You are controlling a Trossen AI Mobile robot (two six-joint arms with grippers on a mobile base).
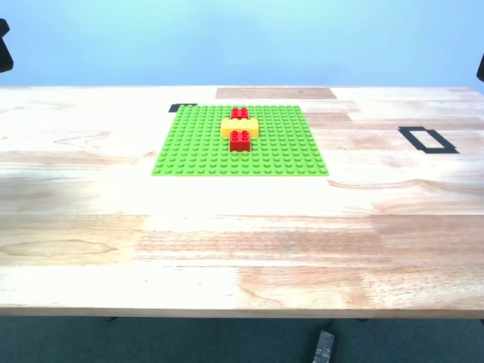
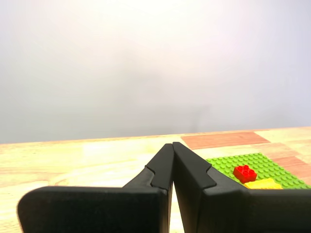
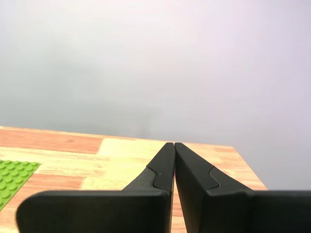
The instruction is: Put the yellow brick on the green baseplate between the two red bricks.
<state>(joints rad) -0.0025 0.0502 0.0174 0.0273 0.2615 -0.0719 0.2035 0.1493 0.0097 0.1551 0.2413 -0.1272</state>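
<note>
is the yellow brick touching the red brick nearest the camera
Touching. In the exterior view the yellow brick sits directly against the near red brick on the green baseplate, with no green showing between them.

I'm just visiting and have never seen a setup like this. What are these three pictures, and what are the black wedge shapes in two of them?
One picture is a camera on my body, looking over a wooden table. On it lies the green baseplate, with the yellow brick sitting between the two red bricks, one nearer the camera, one beyond it. Black tape marks are stuck on the table at that view's right.

The other two pictures come from cameras on my arms, each looking along a hand. The black wedges are those hands: my first hand and my second hand. Both are shut and hold nothing, raised away from the bricks.
</note>
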